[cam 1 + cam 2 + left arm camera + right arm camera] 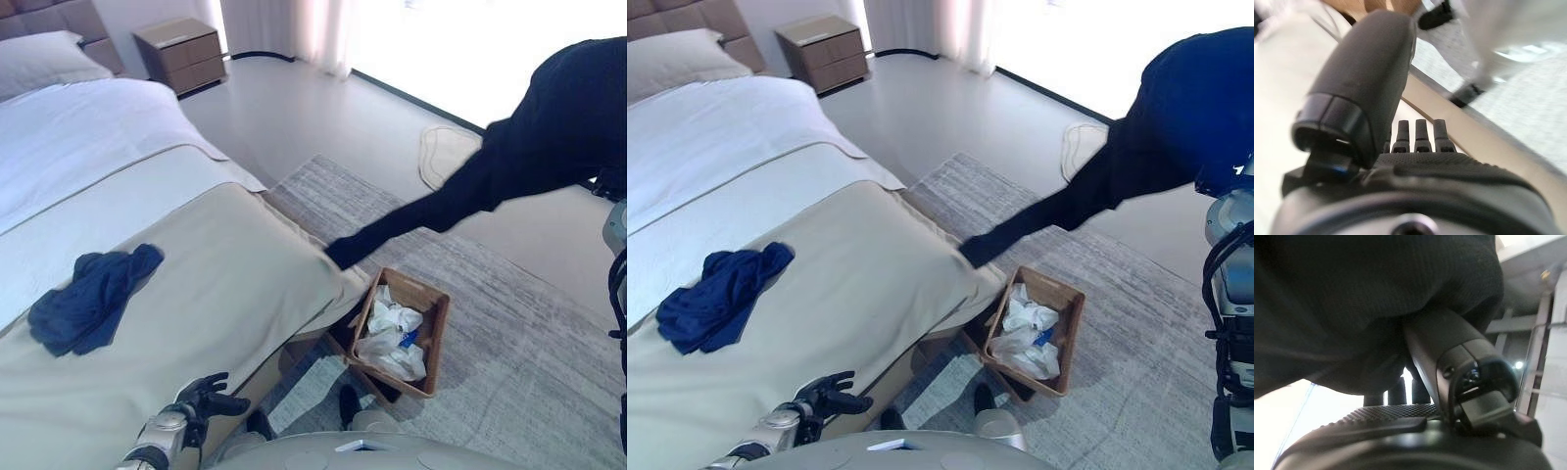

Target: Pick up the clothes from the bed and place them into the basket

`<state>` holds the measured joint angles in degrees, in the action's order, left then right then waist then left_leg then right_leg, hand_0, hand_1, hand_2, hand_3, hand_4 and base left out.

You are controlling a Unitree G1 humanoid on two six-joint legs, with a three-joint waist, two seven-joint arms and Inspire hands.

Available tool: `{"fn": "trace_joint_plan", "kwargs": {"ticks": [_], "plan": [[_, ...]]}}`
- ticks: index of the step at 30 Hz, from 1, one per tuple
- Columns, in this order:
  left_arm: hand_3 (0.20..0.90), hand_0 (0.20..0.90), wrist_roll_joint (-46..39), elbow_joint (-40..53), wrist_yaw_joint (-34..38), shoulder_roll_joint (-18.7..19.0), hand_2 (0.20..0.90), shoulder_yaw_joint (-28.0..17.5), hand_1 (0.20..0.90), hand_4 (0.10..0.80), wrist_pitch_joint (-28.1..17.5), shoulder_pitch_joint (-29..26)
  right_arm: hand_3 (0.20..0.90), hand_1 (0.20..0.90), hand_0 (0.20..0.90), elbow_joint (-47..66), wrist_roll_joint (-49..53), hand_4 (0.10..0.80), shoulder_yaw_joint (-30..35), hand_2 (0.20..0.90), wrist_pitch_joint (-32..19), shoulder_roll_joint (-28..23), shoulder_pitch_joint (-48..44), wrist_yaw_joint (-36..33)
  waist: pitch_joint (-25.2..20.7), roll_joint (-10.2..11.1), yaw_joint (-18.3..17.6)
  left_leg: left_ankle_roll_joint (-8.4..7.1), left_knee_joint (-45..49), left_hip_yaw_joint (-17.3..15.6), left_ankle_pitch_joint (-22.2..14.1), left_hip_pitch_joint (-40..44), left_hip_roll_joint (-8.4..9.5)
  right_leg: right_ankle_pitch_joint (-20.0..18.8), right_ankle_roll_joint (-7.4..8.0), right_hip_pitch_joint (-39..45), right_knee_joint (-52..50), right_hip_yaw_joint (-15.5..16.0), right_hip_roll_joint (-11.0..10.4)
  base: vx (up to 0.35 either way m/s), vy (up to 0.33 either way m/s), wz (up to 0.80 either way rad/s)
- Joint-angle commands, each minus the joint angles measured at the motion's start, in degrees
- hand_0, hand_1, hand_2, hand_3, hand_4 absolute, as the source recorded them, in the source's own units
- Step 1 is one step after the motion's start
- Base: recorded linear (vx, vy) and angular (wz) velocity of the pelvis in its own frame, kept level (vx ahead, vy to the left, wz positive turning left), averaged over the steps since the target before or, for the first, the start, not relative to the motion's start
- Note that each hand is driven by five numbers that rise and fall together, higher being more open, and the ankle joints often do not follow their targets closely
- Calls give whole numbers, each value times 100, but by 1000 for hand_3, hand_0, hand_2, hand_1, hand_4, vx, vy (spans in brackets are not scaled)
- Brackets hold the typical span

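A black garment [549, 127] hangs in the air at the upper right, one long sleeve [392, 230] trailing down toward the bed corner above the basket. My right hand [1400, 431] has its thumb [1449, 347] and fingers curled into this black cloth [1352, 298]. A dark blue garment [93, 299] lies crumpled on the beige bed cover [225, 284]. The brown basket [440, 333] stands on the floor at the bed's foot and holds white plastic bags [392, 338]. My left hand [201, 397] is open and empty, low over the bed's near edge, its fingers [1422, 137] straight.
The bed has white sheets [88, 137] and a pillow [44, 59] at its head. A brown nightstand [181, 54] stands beside it. A grey rug [509, 333] lies under the basket, and a small mat [446, 152] lies on the floor beyond.
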<state>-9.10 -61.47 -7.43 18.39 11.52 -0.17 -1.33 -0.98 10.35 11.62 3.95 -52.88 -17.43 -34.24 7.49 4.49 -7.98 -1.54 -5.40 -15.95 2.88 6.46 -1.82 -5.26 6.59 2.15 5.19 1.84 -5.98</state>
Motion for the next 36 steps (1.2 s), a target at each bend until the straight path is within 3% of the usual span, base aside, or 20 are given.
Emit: {"fn": "trace_joint_plan", "kwargs": {"ticks": [1, 5, 10, 17, 22, 27, 36], "plan": [[900, 900, 76, -218, -109, 159, 900, 248, 900, 800, -6, -236, 200, 300, 300, 489, -372, 100, 369, 300, -307, -597, -566, 380, -277, -19, 318, 394, 205, 372, -949, 119, 227, 391, 69, -132, -548, 185, 160, -21, -96, -19], [900, 900, 164, -312, -64, 210, 900, 252, 900, 800, 54, -249, 200, 300, 300, 122, -183, 100, 82, 300, 26, -522, -460, 1155, -148, -9, 295, 395, 315, 318, -960, -11, 187, 404, 38, -270, -603, 180, 167, -46, -114, -15], [900, 900, 72, -300, 50, 328, 900, 239, 900, 800, 18, -375, 200, 300, 300, -414, -253, 100, -314, 300, 56, -324, -516, 1658, 211, -88, 277, 368, 402, 322, -903, -285, 141, 443, -12, -558, -715, 212, 159, -120, -102, -5], [900, 900, -296, -80, 190, 249, 900, 347, 900, 800, -185, -761, 200, 300, 300, -902, -664, 100, -917, 300, 91, 62, -952, 1582, 882, -356, 207, 268, 461, 374, -705, -798, 124, 429, -118, -1028, -786, 230, 165, -161, -58, -4], [900, 900, -536, 253, 195, 116, 900, 479, 900, 800, -394, -906, 200, 300, 300, -1086, -791, 100, -1113, 300, 552, 190, -1110, 1496, 1248, -548, 168, 174, 493, 422, -583, -1091, 114, 407, -205, -1243, -774, 262, 198, -79, -38, -5], [900, 900, -626, 487, 137, 53, 900, 556, 900, 800, -443, -998, 200, 300, 300, -1277, -1022, 100, -1204, 300, 1030, 398, -915, 1634, 1433, -622, 128, 100, 521, 445, -528, -1200, 99, 435, -266, -1348, -836, 341, 189, -2, -20, -1], [900, 900, -850, 486, 141, 107, 900, 783, 900, 800, -532, -1354, 200, 300, 300, -2478, -1475, 100, -1756, 300, 1248, 552, -1054, 1635, 1792, -753, 164, 33, 775, 507, -505, -1491, 77, 582, -346, -1644, -1211, 510, 114, -10, -51, 0]]}}
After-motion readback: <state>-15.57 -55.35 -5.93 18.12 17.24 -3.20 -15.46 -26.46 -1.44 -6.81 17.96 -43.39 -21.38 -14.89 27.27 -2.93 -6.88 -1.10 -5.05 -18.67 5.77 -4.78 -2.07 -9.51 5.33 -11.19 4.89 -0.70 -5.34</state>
